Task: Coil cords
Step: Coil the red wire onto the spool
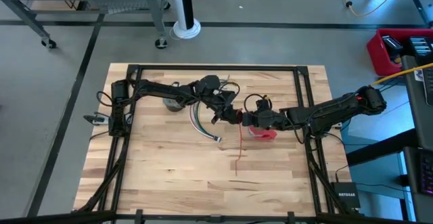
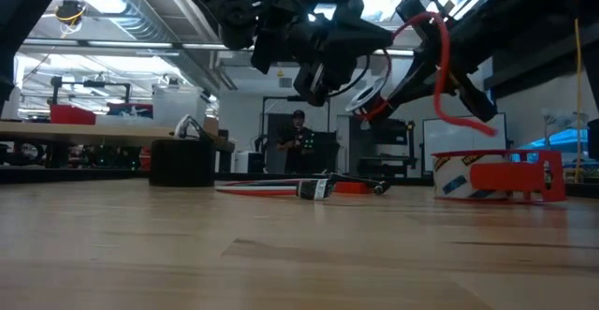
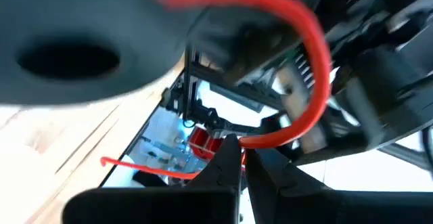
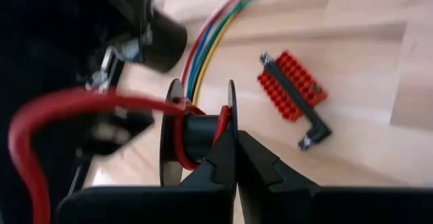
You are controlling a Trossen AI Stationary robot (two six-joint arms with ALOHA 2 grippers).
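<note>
A red cord (image 1: 240,146) runs from a small black spool (image 4: 196,132) held above the table's middle, arcs over (image 2: 436,48), and ends in the air above the wood toward the near edge. My left gripper (image 1: 235,115) and right gripper (image 1: 252,119) meet there, fingertips close together, both shut. My left gripper (image 3: 242,162) is on the cord and my right gripper (image 4: 235,143) is on the spool. A bundle of red, green, white and grey wires (image 1: 201,124) lies flat on the table under my left arm, plug end (image 1: 216,139) nearest the front. My left gripper pinches the red cord (image 3: 265,141) between its two fingertips, roughly level, coming from the table's left. From the pinch the cord bends up in a slack loop (image 3: 318,75) toward the other gripper. My right gripper pinches the thin rim of one spool flange (image 4: 231,112) between its shut fingers, slanting down from the table's right. The spool is lifted clear of the table, with red cord (image 4: 177,139) wound on its core and leading off slack to the side.
A red tape roll (image 1: 265,133) stands on the table just below my right gripper. A small red studded block (image 4: 291,85) with a black bracket lies nearby. A dark round holder (image 1: 173,104) sits at the far left under my left arm. Bare wood lies toward the near edge.
</note>
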